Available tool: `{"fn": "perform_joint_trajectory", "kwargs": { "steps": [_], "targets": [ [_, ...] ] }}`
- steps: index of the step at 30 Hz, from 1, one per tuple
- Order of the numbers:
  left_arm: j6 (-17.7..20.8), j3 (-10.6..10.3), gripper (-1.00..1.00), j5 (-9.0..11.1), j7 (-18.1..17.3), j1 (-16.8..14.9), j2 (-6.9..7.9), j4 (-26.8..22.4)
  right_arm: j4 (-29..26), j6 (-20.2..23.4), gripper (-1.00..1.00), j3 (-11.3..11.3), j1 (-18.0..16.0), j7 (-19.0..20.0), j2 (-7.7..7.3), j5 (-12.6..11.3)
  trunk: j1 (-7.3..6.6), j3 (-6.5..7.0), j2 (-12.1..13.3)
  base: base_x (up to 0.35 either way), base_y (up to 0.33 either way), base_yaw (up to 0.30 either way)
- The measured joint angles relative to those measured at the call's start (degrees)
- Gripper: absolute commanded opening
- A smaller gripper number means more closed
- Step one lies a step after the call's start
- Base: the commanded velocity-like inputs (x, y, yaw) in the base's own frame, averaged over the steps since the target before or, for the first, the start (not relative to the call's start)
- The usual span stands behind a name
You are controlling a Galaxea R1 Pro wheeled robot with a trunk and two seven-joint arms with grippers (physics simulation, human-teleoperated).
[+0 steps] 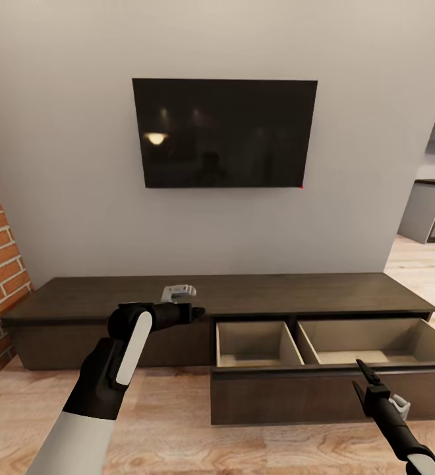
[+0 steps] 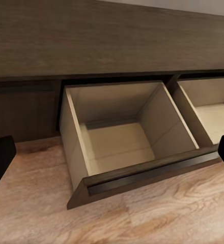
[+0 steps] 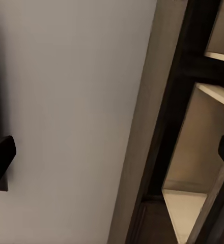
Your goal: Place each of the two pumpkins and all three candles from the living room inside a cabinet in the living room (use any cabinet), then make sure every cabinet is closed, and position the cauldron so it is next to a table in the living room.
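Brown wood makes the cabinet (image 1: 231,297). Its drawer (image 1: 323,376) is pulled out, bare inside, just past the left end effector (image 2: 112,155) and beside the right end effector (image 1: 367,376). Both are spread apart, holding nothing. It looks stiff; push its front edge.

The cabinet (image 1: 349,290) is a long, low, dark brown wooden unit standing on the wood floor against the grey wall, its flat top bare. Its right-hand drawer (image 1: 323,389) is pulled out — a wide dark front with two pale, beige-lined compartments side by side. The left front (image 1: 112,343) sits flush and shut.
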Motion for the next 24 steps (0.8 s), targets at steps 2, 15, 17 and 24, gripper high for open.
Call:
{"fn": "perform_joint_trajectory", "kwargs": {
  "steps": [2, 15, 17, 24],
  "targets": [
    [0.0, 0.0, 1.0, 0.0, 0.0, 0.0, 0.0, 0.0, 0.0, -0.1, 1.0, 0.0, 0.1, 0.0, 0.02, 0.0, -0.44, 0.36, 0.8, 0.0, 0.0, 0.0],
    [0.0, 0.0, 1.0, 0.0, 0.0, 0.0, 0.0, 0.0, -1.8, 13.2, 1.0, 6.4, 0.2, -0.6, -2.84, 6.3, -3.3, 2.69, 6.0, 0.0, 0.0, 0.0],
    [0.0, 0.0, 1.0, 0.0, 0.1, 0.0, 0.0, 0.0, -2.2, 16.2, 1.0, 7.2, 0.2, -0.4, -3.61, 7.6, -3.74, 3.05, 6.8, 0.0, 0.0, 0.0],
    [0.0, 0.0, 1.0, -0.1, 1.8, 0.0, -0.02, 0.0, -4.8, 21.0, 1.0, 9.2, 0.3, 0.5, -4.52, 9.8, -5.27, 4.31, 9.6, 0.0, 0.0, 0.0]
  ]
}}
